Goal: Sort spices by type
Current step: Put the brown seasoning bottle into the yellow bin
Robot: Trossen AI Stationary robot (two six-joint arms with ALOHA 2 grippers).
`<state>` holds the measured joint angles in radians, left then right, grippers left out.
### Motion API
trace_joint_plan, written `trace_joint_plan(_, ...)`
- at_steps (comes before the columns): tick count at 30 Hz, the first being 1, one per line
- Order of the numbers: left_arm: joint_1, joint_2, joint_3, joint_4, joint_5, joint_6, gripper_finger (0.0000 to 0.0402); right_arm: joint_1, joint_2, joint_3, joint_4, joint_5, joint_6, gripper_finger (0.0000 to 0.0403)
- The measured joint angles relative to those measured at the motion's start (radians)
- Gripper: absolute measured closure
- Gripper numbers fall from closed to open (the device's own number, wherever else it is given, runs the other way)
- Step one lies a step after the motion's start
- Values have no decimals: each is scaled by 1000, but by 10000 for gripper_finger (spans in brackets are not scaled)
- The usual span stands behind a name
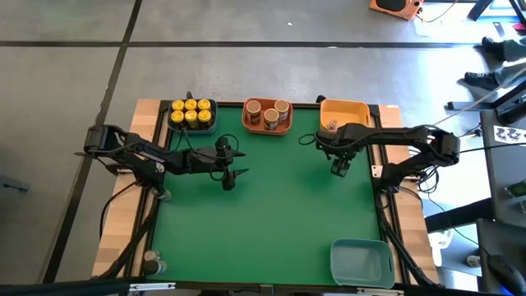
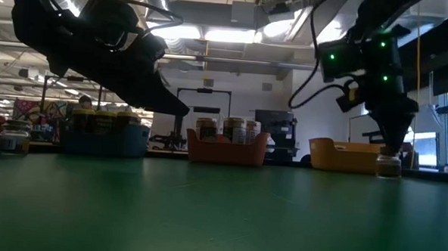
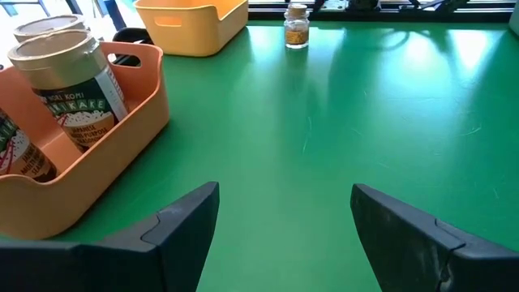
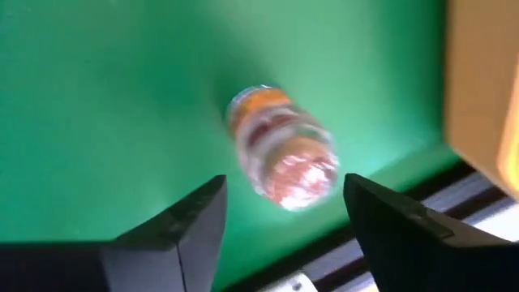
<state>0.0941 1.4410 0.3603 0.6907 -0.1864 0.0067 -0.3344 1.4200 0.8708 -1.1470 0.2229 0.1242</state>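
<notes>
Near the right edge of the mat, a small jar (image 4: 282, 148) stands upright just beside the yellow bin (image 1: 345, 112) — the right gripper (image 4: 284, 219) directly above it, jaws apart, holding nothing. The left gripper (image 3: 284, 212) hovers mid-mat by the orange bin (image 3: 122, 146) — open, empty

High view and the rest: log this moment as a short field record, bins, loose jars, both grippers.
blue bin: six yellow-lidded jars
orange bin: tan-lidded jars
yellow bin: at least one small jar
loose jar: standing on the green mat, below the right gripper, jaws open either side
left gripper: open, empty, over the mat
</notes>
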Motion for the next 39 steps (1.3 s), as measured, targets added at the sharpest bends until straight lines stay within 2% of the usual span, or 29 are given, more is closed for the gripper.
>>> trace_joint_plan(3,0,0,0,0,0,0,123,0,0,-42,47,-36,-2,148)
trace_joint_plan(8,0,0,0,0,0,3,123,0,6,-82,122,-30,-24,151)
trace_joint_plan(15,0,0,0,1,0,2,123,0,11,-103,176,-49,-55,205)
trace_joint_plan(18,0,0,0,1,0,2,123,0,9,-102,170,-47,-45,212)
trace_joint_plan(20,0,0,0,1,0,2,123,0,10,-102,167,-39,-25,198)
trace_joint_plan(23,0,0,0,-2,0,3,123,0,11,-90,143,-3,6,157)
trace_joint_plan(30,0,0,0,-2,4,2,123,0,11,-65,184,2,-33,79)
trace_joint_plan(34,0,0,0,-6,4,-2,123,0,26,-72,216,2,-48,64)
trace_joint_plan(39,0,0,0,-18,5,-1,123,0,46,-120,218,-1,-37,77)
